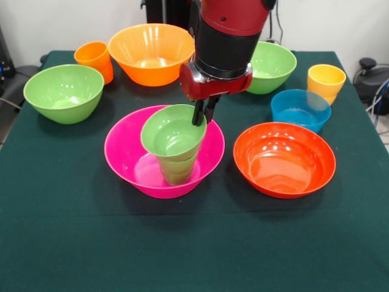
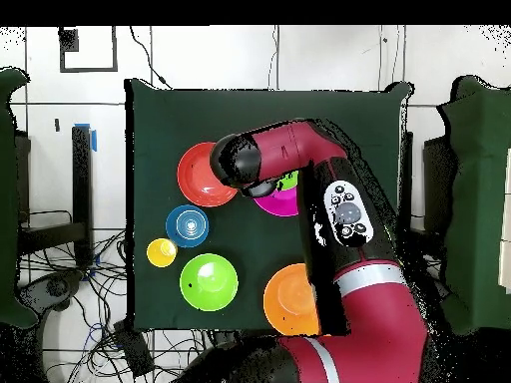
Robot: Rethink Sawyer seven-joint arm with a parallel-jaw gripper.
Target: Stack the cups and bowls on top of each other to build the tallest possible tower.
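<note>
Claw (image 1: 203,115) closed on small green cup's (image 1: 172,134) rim.

We see a dark green tablecloth (image 1: 73,243) covering the table, a white wall (image 1: 61,21) behind it, tangled cables (image 2: 60,284) on the tiled floor (image 2: 200,55), and blue tape (image 2: 93,138) nearby.
</note>
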